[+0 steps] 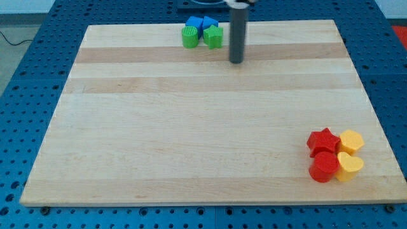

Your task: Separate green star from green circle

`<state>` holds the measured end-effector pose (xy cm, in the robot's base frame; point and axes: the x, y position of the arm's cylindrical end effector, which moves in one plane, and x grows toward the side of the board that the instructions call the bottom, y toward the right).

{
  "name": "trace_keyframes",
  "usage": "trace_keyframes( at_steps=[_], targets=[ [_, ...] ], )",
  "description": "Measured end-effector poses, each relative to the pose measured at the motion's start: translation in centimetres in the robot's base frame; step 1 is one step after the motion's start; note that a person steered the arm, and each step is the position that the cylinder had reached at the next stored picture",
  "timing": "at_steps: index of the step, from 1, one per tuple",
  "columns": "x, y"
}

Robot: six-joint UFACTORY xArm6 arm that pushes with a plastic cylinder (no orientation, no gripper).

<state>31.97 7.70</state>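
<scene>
My tip [236,61] rested on the wooden board [191,127], just right of the green star [213,37]; a bare rod, it gripped nothing. The star sat touching the green circle [189,37] at the far edge, blue blocks [201,23] behind them.

A pale wooden bench [203,140] lies on a blue perforated base [38,63]. At the view's top edge sit a green circle [189,37] and a green star [213,37], close together, possibly touching, with two blue blocks [201,24] just behind them. At the view's bottom right huddle a red star [322,140], a red cylinder [324,167], a yellow hexagon [351,140] and a yellow heart [349,165].
</scene>
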Motion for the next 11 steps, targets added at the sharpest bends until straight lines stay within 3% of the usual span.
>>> trace_keyframes(
  at_steps=[1, 4, 5, 8, 10, 11],
  targets=[
    [-3.0, 3.1],
    [-10.7, 1.7],
    [-10.4, -1.1],
    [-1.6, -13.5],
    [5.1, -15.4],
    [2.9, -13.8]
  ],
)
